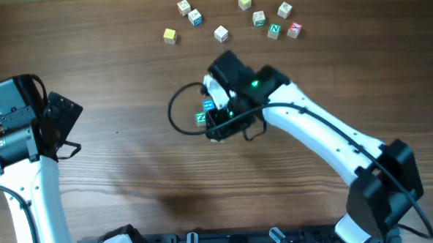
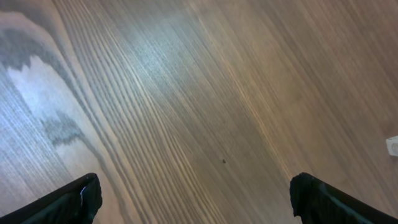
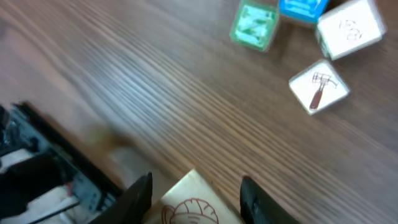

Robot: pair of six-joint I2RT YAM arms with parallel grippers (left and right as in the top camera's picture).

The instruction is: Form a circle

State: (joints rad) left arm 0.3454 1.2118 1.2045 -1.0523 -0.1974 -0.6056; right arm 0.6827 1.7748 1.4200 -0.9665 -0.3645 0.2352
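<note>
Evidently R gripper [image 3: 196,194] is clamped on a cream wooden cube w/ reddish drawing [image 3: 186,208], prob. to add it to the circle [image 3: 319,87], a part-built arc of green, blue & white cubes just ahead-right of its tips; L gripper [image 2: 199,202] hangs wide open, idle.

bright, even light from above in the overhead view, sharp across the tabletop [image 1: 127,81], with one faint soft shadow low at centre-left. broad pale glare on the wood grain at upper left in the left wrist view, with the left pincer [image 2: 196,199] dark and soft at the bottom corners. blurred in the right wrist view, worst at lower left. hammer cube [image 3: 318,87] fairly crisp, cream cube [image 3: 193,202] out of focus at the bottom edge.
</note>
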